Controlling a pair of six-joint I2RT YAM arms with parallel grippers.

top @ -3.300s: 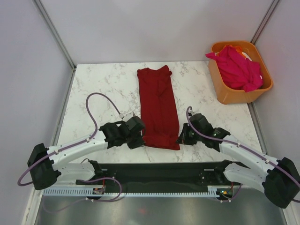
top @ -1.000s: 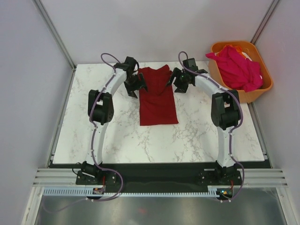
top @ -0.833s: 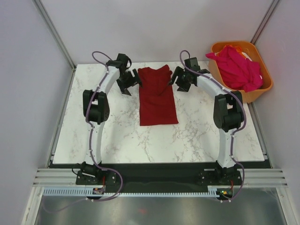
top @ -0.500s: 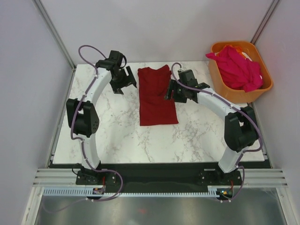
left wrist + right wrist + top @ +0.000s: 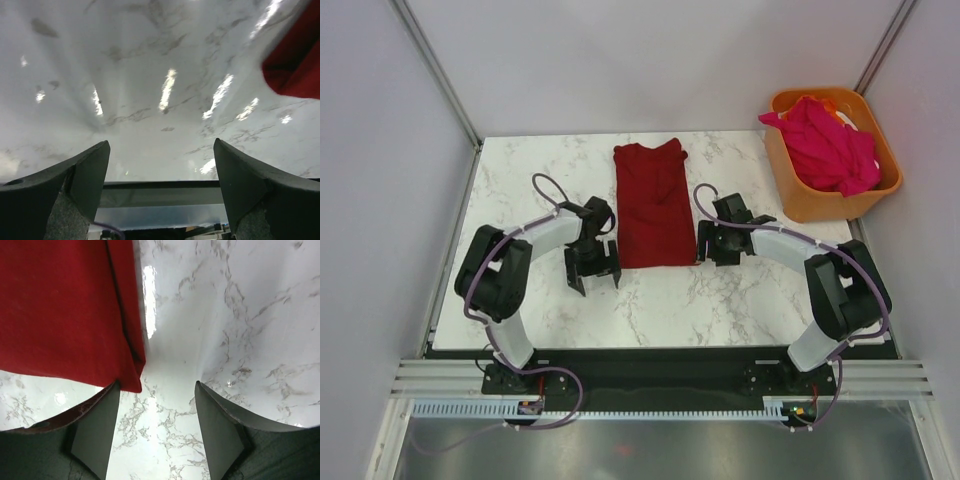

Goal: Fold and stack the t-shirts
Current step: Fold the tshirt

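The dark crimson t-shirt [image 5: 654, 205] lies folded as a rectangle on the marble table [image 5: 720, 300]. A corner of it shows in the left wrist view [image 5: 296, 70] and its near right corner in the right wrist view [image 5: 65, 310]. My left gripper [image 5: 592, 272] is open and empty just left of the shirt's near left corner. My right gripper [image 5: 712, 246] is open and empty beside the near right corner. In the wrist views both grippers [image 5: 160, 165] [image 5: 157, 405] have their jaws spread over bare marble. The magenta t-shirt [image 5: 830, 145] is heaped in the orange tub.
The orange tub [image 5: 807, 200] stands at the back right of the table. Grey walls close in the back and sides. The black mounting rail [image 5: 650, 365] runs along the near table edge.
The shirt has been folded part of the way, near end over the middle. Both grippers let go around the middle and came back to the shirt's near corners.
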